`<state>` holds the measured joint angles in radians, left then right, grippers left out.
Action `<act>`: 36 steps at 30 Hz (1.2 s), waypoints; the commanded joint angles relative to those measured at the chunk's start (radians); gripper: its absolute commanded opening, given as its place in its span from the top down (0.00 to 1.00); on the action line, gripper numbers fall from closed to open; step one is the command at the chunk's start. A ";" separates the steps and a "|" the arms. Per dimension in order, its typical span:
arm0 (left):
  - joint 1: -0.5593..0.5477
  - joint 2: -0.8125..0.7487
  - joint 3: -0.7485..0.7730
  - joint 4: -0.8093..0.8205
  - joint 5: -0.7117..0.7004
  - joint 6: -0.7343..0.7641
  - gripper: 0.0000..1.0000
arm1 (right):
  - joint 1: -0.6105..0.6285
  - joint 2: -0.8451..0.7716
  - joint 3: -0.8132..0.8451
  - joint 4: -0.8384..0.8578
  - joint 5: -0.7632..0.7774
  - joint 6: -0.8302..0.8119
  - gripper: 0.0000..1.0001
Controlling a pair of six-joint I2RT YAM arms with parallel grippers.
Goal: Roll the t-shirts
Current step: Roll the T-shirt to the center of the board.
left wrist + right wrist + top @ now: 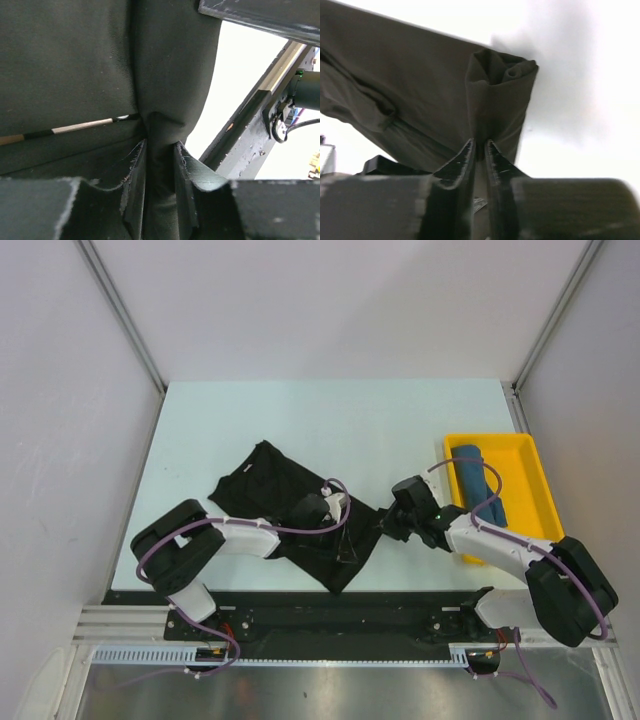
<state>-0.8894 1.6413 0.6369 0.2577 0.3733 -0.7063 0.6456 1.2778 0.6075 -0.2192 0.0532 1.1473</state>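
Note:
The black t-shirt [270, 480] lies crumpled on the white table, with one end drawn out to the right. My left gripper [335, 512] sits on its right part. In the left wrist view a fold of the black t-shirt [65, 65] fills the gap of the left gripper [160, 145], pinched between the jaws. My right gripper [388, 523] holds the cloth's far right tip. Its jaws stand almost together in the right wrist view, the right gripper [479, 142] clamped on a bunched corner of the black t-shirt [420, 90]. A rolled teal-blue t-shirt [478, 480] lies in the yellow tray [490, 438].
The yellow tray stands at the table's right edge, close behind my right arm. The metal rail [260, 130] at the table's near edge runs just beside the left gripper. White walls enclose the table on three sides.

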 commanded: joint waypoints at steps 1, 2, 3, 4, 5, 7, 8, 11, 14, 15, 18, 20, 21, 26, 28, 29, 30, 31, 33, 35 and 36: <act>0.006 -0.031 0.018 -0.052 -0.033 0.042 0.70 | 0.011 0.000 0.052 -0.011 0.040 0.026 0.79; 0.006 -0.034 0.020 -0.054 -0.039 0.042 0.71 | 0.011 -0.003 0.052 -0.011 0.045 0.028 0.78; 0.007 -0.037 0.018 -0.057 -0.043 0.042 0.71 | 0.012 -0.003 0.054 -0.006 0.046 0.028 0.78; 0.006 -0.037 0.020 -0.066 -0.047 0.045 0.70 | 0.012 -0.001 0.054 -0.006 0.048 0.029 0.78; 0.006 -0.038 0.021 -0.069 -0.053 0.048 0.70 | 0.011 -0.001 0.054 -0.005 0.048 0.031 0.78; 0.006 -0.041 0.026 -0.080 -0.062 0.053 0.71 | 0.012 0.005 0.054 0.004 0.047 0.037 0.77; 0.006 -0.041 0.027 -0.084 -0.066 0.054 0.71 | 0.011 0.008 0.054 0.009 0.043 0.037 0.77; 0.007 -0.043 0.029 -0.092 -0.073 0.057 0.72 | 0.012 0.015 0.054 0.029 0.037 0.042 0.78; 0.007 -0.043 0.030 -0.100 -0.082 0.062 0.71 | 0.014 0.028 0.054 0.053 0.034 0.048 0.81; 0.007 -0.044 0.030 -0.103 -0.083 0.062 0.71 | 0.014 0.032 0.054 0.058 0.033 0.051 0.83; 0.007 -0.047 0.033 -0.113 -0.091 0.071 0.69 | 0.014 0.049 0.054 0.069 0.036 0.063 0.87; 0.009 -0.057 0.033 -0.118 -0.097 0.076 0.67 | 0.014 0.067 0.054 0.078 0.040 0.071 0.87; 0.007 -0.060 0.035 -0.123 -0.105 0.079 0.67 | 0.014 0.074 0.054 0.084 0.040 0.072 0.87; 0.009 -0.086 0.046 -0.155 -0.125 0.100 0.64 | 0.015 0.124 0.066 0.093 0.036 0.081 0.89; 0.007 -0.103 0.049 -0.176 -0.137 0.113 0.63 | 0.017 0.149 0.071 0.093 0.036 0.081 0.89; 0.007 -0.109 0.050 -0.182 -0.142 0.114 0.64 | 0.017 0.158 0.074 0.093 0.036 0.081 0.89; 0.006 -0.124 0.050 -0.198 -0.143 0.122 0.63 | 0.017 0.169 0.081 0.096 0.036 0.080 0.89; 0.006 -0.130 0.052 -0.205 -0.149 0.126 0.64 | 0.019 0.176 0.084 0.095 0.037 0.080 0.89; 0.006 -0.158 0.049 -0.228 -0.158 0.134 0.63 | 0.022 0.186 0.092 0.092 0.040 0.078 0.89; 0.006 -0.179 0.044 -0.248 -0.169 0.140 0.63 | 0.023 0.199 0.095 0.089 0.042 0.078 0.89; 0.004 -0.189 0.041 -0.250 -0.177 0.143 0.63 | 0.026 0.203 0.097 0.089 0.042 0.077 0.89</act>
<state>-0.8886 1.5204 0.6571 0.0582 0.2371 -0.6083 0.6636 1.4590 0.6682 -0.1390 0.0658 1.2087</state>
